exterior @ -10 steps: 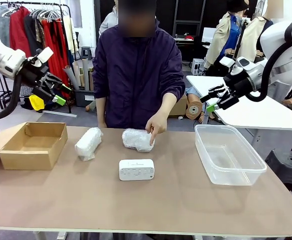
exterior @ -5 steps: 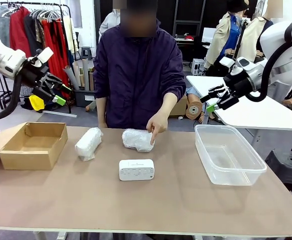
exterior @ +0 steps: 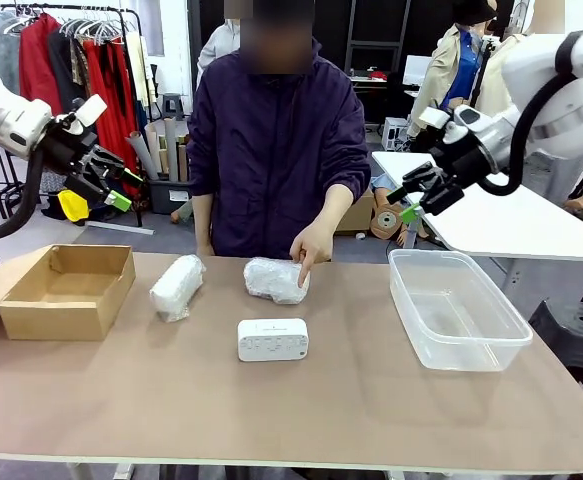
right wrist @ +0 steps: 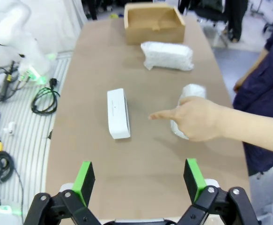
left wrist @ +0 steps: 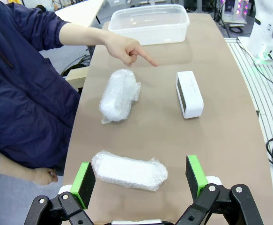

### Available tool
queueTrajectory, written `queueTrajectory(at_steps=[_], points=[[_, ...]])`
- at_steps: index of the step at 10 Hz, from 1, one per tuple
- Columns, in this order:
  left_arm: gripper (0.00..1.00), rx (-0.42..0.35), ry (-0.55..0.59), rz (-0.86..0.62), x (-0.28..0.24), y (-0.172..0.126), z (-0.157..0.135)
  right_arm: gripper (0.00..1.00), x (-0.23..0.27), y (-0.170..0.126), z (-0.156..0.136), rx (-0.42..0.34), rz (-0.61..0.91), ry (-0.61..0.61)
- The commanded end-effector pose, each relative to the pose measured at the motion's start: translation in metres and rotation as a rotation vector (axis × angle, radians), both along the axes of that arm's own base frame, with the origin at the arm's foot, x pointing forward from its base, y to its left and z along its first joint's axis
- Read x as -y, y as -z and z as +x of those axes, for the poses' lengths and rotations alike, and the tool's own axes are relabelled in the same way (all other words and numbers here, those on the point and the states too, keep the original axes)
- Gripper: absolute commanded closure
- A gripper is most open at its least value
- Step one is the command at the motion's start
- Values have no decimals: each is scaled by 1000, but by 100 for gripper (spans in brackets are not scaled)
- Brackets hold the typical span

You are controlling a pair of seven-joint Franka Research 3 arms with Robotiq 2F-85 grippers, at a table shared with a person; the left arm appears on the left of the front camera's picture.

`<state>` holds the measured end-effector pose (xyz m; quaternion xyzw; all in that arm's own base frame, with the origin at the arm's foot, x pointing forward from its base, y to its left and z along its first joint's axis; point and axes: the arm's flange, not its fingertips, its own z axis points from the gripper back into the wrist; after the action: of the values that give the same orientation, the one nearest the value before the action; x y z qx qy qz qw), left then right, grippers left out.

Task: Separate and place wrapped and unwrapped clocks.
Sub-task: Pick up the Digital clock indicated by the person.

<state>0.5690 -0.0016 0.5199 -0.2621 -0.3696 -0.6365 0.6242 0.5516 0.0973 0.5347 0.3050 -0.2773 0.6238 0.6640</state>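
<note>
One brown table (exterior: 371, 420) spans the lower frame. Person (exterior: 271, 150) in a dark purple jacket stands top centre, behind it. Containers?

Two. Clear plastic tub (exterior: 481, 355) at right of centre, open cardboard box (exterior: 51, 318) at the left edge, both on the table.

Where do the clocks sit?

Wrapped ones mid-frame, side by side and apart. Left bundle (exterior: 177, 286) of bubble wrap lies near the box, right bundle (exterior: 274, 279) at centre. Bare white clock (exterior: 272, 340) lies just below the right bundle, closer to the bottom edge, not touching it.

Arms?

Left gripper (exterior: 123, 188) hangs in the upper left, in the air above the box. Right gripper (exterior: 403, 203) is in the upper right, above the tub's far side. Both have fingers spread wide with nothing between the green pads.

And the person's hand?

Hand (exterior: 312, 248) is over the right bundle's right end, index finger pointing down, other fingers curled. Cannot tell whether the fingertip touches the wrap.
</note>
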Motion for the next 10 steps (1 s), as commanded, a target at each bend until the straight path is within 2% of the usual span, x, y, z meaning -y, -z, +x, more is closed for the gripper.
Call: queueTrajectory(at_steps=[1, 2, 4, 5, 6, 7, 10], points=[[0, 2, -3, 0, -1, -1, 0, 0, -45, -17, -19, 2, -122, 44], [0, 2, -3, 0, -1, -1, 0, 0, -74, -23, -26, 15, -167, 82], [0, 2, -3, 0, -1, -1, 0, 0, -124, -32, -40, 43, -257, 38], [0, 2, -3, 0, -1, -1, 0, 0, -147, -30, -49, 51, -307, 53], [0, 2, -3, 0, -1, -1, 0, 0, -162, -30, -54, 32, -346, 54], [0, 2, -3, 0, -1, -1, 0, 0, -184, -20, -61, 38, -426, 68], [0, 2, -3, 0, -1, -1, 0, 0, -217, 17, -69, 56, -527, 30]])
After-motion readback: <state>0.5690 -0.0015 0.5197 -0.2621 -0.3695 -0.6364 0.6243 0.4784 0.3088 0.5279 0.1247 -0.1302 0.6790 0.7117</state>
